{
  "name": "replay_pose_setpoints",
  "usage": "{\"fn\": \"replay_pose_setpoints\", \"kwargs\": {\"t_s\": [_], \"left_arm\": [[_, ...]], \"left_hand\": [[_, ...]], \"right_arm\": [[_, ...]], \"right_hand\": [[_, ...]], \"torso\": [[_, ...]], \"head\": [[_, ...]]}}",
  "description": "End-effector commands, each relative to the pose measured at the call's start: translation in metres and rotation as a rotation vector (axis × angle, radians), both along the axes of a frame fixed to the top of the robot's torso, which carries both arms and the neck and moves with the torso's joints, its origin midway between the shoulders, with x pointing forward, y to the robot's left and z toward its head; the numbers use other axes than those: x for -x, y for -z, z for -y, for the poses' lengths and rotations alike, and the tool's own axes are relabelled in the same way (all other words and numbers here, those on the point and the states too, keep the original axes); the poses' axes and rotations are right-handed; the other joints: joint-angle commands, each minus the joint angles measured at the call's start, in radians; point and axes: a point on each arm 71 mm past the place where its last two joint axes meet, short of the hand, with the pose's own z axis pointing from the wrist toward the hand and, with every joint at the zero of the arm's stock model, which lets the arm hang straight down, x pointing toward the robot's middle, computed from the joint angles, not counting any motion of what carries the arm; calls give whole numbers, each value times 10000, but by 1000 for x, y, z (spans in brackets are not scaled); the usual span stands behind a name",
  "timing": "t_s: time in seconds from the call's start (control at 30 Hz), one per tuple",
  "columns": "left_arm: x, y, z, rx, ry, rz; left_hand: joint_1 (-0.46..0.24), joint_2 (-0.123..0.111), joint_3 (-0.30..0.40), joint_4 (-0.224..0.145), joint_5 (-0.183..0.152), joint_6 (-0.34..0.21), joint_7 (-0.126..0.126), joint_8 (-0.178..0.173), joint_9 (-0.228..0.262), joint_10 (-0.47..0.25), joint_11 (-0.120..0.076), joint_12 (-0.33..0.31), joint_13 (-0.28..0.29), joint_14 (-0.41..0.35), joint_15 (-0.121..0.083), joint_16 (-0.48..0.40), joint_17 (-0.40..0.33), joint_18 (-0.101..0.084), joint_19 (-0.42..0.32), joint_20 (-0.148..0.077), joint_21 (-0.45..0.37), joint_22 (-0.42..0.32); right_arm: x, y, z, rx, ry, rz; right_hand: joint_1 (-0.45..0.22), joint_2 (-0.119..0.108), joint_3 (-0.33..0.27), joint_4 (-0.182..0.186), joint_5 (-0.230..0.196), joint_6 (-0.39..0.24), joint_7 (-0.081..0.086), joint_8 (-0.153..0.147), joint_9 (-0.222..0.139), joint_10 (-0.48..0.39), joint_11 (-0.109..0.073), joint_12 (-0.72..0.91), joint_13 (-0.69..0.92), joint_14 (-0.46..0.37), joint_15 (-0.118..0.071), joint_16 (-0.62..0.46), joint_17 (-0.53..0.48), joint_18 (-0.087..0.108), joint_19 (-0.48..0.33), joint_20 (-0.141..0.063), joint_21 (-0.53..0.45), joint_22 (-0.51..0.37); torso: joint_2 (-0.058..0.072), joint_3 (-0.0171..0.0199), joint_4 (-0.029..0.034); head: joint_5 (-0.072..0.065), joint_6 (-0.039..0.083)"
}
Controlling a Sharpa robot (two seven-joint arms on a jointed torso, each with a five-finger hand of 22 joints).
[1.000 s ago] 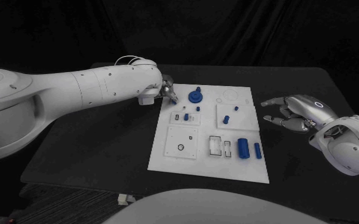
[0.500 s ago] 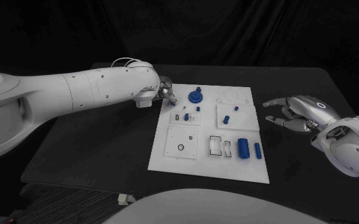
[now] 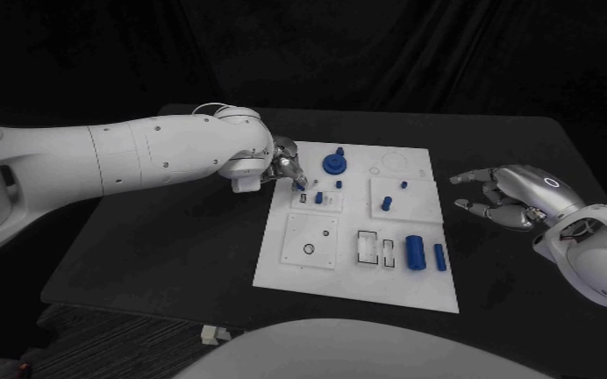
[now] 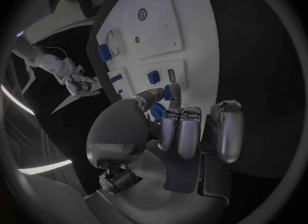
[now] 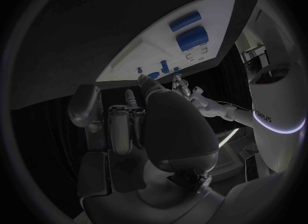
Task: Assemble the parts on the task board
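Note:
The white task board [image 3: 332,275] lies mid-table with blue parts on it: a knobbed gear [image 3: 334,164], small pegs [image 3: 382,203], a thick cylinder [image 3: 414,250] and a thin one [image 3: 438,256]. My left hand [image 3: 283,167] hovers over the board's far left corner. In the left wrist view this hand [image 4: 176,131] pinches a small blue peg [image 4: 168,91] between thumb and a fingertip, just above an oblong inset plate that carries another blue peg [image 4: 154,77]. My right hand [image 3: 510,195] hangs open over the table right of the board, holding nothing.
A black ring [image 3: 308,250] sits on the near left inset plate. Rectangular slots [image 3: 367,247] lie beside the cylinders. Bare black table [image 3: 165,239] stretches left of the board, and its front edge runs close below the board.
My left hand has come nearer and higher, from the board's far edge toward the small inset plate. My right hand has stayed where it was.

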Motion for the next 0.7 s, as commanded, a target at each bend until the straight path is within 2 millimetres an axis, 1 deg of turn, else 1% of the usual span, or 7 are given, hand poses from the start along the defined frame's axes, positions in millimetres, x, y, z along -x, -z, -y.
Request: {"fn": "replay_pose_setpoints", "kwargs": {"t_s": [0.03, 0.1, 0.13, 0.3, 0.47, 0.63, 0.7], "left_arm": [[2, -1, 2, 121, -268, -229], [3, 0, 4, 63, -238, -275], [3, 0, 4, 48, -231, -288], [5, 4, 6, -12, -251, -352], [6, 8, 7, -65, -255, -410], [7, 10, 6, -101, -187, -279], [8, 11, 6, -101, -166, -260]], "left_hand": [[-126, 11, 255, -184, -64, 8, -40, -27, -11, 930, -50, -25, 2541, 1020, -56, 27, 2635, 126, 185, -33, -13, 2179], [-175, 60, 115, -101, -328, 29, -48, -32, -33, 925, -55, -29, 2536, 1020, -58, 27, 2635, 128, 182, -30, -21, 2175], [-175, 70, 100, -92, -351, 31, -50, -33, -36, 933, -55, -22, 2543, 1020, -58, 27, 2635, 127, 185, -32, -16, 2177], [-177, 82, 86, -81, -371, 34, -50, -34, -40, 941, -56, -16, 2549, 1020, -59, 27, 2635, 124, 194, -33, -3, 2181], [-171, 120, 71, -63, -380, 48, -54, -31, -44, 958, -60, 0, 2564, 1020, -62, 27, 2635, 121, 203, -35, 9, 2185], [-168, 150, 63, -46, -378, 48, -54, -34, -49, 964, -62, 5, 2569, 1020, -64, 27, 2635, 121, 205, -36, 12, 2186], [-166, 154, 62, -45, -373, 44, -54, -37, -51, 973, -63, 13, 2576, 1020, -65, 27, 2635, 120, 209, -37, 17, 2187]], "right_arm": [[1, 1, 1, 76, 139, -81], [1, 2, 0, 78, 138, -91], [1, 2, 0, 78, 137, -94], [1, 2, 0, 79, 128, -102], [1, 3, 0, 82, 124, -103], [0, 3, -1, 73, 113, -97], [0, 3, -1, 72, 113, -94]], "right_hand": [[88, -19, 66, -21, 28, 64, 17, -33, -15, 367, 71, -42, 1793, 853, 51, -41, 1891, 78, -49, 10, -20, 1373], [91, -19, 76, -20, 56, 68, 16, -37, -18, 360, 71, -52, 1784, 851, 51, -49, 1884, 79, -51, 10, -26, 1372], [91, -19, 76, -20, 56, 68, 16, -37, -18, 360, 71, -52, 1784, 851, 51, -49, 1884, 79, -51, 10, -26, 1372], [92, -18, 85, -19, 79, 71, 15, -40, -21, 358, 71, -54, 1781, 850, 50, -53, 1881, 80, -53, 11, -36, 1370], [93, -17, 94, -18, 101, 74, 15, -44, -24, 353, 71, -61, 1775, 849, 50, -57, 1878, 81, -55, 11, -44, 1369], [98, -17, 120, -17, 168, 81, 14, -52, -32, 353, 69, -64, 1772, 850, 49, -54, 1881, 80, -52, 10, -42, 1371], [98, -17, 120, -17, 168, 81, 14, -52, -32, 353, 69, -64, 1772, 850, 49, -54, 1881, 80, -52, 10, -42, 1371]], "torso": [[3, -3, -6], [7, -2, -10], [5, -3, -7], [10, -13, 5], [5, -5, -10], [8, -9, 2], [5, -5, -8]], "head": [[32, 2], [60, 2], [68, 2], [80, 2], [109, 2], [91, 2], [88, 2]]}}
